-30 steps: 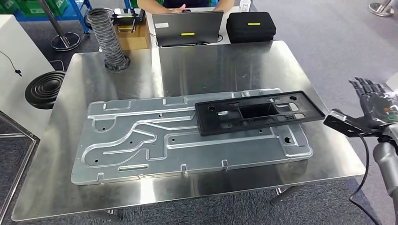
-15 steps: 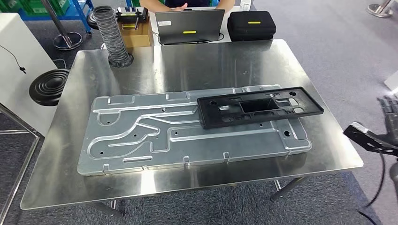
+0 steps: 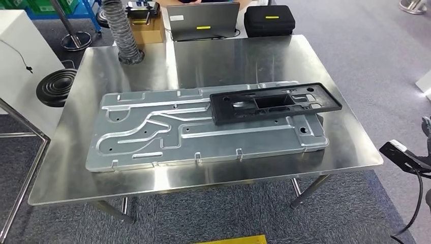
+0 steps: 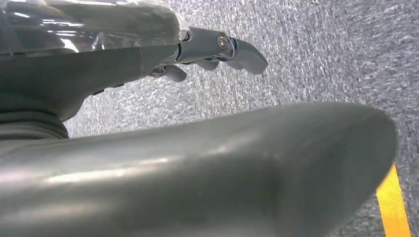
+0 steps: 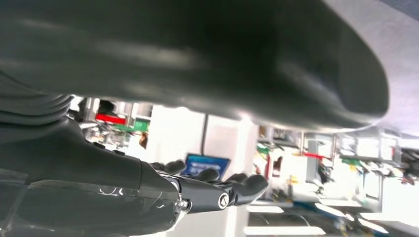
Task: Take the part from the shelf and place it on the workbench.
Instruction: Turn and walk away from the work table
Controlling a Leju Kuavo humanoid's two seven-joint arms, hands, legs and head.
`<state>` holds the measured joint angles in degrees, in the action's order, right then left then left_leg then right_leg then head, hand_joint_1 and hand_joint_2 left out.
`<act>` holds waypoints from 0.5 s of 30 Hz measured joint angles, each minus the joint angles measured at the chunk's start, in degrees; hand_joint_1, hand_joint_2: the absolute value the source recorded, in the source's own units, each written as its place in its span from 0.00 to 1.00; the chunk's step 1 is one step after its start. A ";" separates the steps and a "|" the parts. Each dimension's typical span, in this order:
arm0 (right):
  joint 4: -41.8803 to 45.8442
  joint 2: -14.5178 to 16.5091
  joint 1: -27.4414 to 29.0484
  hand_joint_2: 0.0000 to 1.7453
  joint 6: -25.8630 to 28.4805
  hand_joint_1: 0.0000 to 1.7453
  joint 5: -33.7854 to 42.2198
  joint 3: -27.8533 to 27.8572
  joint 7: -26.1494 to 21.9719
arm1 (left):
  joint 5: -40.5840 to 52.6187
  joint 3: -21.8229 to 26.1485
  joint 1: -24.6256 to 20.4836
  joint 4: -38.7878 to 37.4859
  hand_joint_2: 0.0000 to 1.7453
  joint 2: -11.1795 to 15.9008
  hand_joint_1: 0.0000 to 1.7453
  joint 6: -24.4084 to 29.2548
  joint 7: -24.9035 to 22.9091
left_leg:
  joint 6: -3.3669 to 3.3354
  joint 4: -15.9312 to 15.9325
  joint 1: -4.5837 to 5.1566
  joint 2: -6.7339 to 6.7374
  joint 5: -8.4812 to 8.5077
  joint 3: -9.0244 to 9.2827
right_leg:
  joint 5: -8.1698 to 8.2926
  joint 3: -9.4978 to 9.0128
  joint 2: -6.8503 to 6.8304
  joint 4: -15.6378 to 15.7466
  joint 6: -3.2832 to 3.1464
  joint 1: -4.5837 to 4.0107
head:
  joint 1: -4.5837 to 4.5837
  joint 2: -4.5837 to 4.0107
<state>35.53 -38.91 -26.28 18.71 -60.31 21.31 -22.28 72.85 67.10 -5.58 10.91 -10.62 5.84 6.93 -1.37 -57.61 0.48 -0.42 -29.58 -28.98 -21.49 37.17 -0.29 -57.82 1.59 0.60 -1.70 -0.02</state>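
The black rectangular frame part [image 3: 274,103] lies flat on the right end of a large ribbed silver plate [image 3: 152,137], which rests on the steel workbench [image 3: 228,61]. My right hand [image 3: 426,127] is just a dark sliver at the right edge of the head view, off the table and well apart from the part. In the right wrist view that hand [image 5: 212,192] has its fingers stretched out with nothing in them. My left hand [image 4: 212,47] hangs over grey carpet with its fingers extended, holding nothing.
At the table's far edge are a corrugated grey hose [image 3: 122,30], a laptop [image 3: 202,19], a black case [image 3: 268,20] and a cardboard box [image 3: 147,28]. A black round stool [image 3: 57,86] and a white cabinet [image 3: 15,51] stand left. A yellow floor line [image 3: 239,240] runs near me.
The whole picture has shifted, so the camera has moved. My right hand has dropped from beside the part's right end to the picture's right edge. The part has stayed on the plate.
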 joint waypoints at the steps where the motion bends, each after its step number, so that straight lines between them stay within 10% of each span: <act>1: -0.27 0.04 -0.05 0.00 0.15 0.00 -0.03 0.11 -0.01 | 0.00 0.01 0.04 0.00 0.00 0.00 0.00 0.01 -0.02 | -0.33 -0.03 0.12 0.01 0.46 -0.19 | 0.41 0.02 -0.01 0.17 0.40 0.10 | 0.00 0.00; 3: -0.73 0.12 0.00 0.00 0.42 0.00 -0.07 0.29 -0.10 | -0.03 0.05 0.09 0.00 0.00 0.01 0.00 0.00 -0.12 | -1.06 0.35 0.00 0.14 1.58 -0.60 | 0.20 0.31 0.03 0.02 1.10 0.38 | 0.01 0.00; 7: -1.88 0.55 -0.43 0.00 0.92 0.00 -0.65 0.50 -0.28 | -0.16 0.19 0.05 0.00 0.00 0.08 0.00 0.00 -0.22 | -1.77 0.70 -0.23 0.45 3.96 -2.99 | -9.01 4.00 0.13 -11.09 2.35 0.80 | 0.00 0.00; 9: -2.49 1.04 -0.50 0.00 0.93 0.00 -0.99 0.50 -0.27 | -0.19 0.24 0.14 0.00 0.00 0.07 0.00 0.00 -0.22 | -1.66 0.57 -0.21 0.48 4.96 -4.48 | -10.70 4.37 0.12 -15.93 2.67 0.90 | 0.01 0.00; 15: -3.67 1.32 -1.81 0.00 1.02 0.00 -1.34 0.72 -0.04 | -0.18 0.31 0.10 0.00 0.00 0.04 0.00 0.06 -0.21 | -0.40 0.08 -0.06 0.45 7.08 -6.75 | -7.29 -8.64 0.25 1.16 1.15 0.41 | -0.01 0.00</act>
<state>31.87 -37.59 -28.08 19.73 -61.65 22.03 -22.32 72.67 67.41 -5.48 10.91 -10.58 5.90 6.72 -1.76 -57.54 0.42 0.03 -22.50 -35.73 -28.78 28.53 -0.04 -56.66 2.75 1.01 -1.71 -0.02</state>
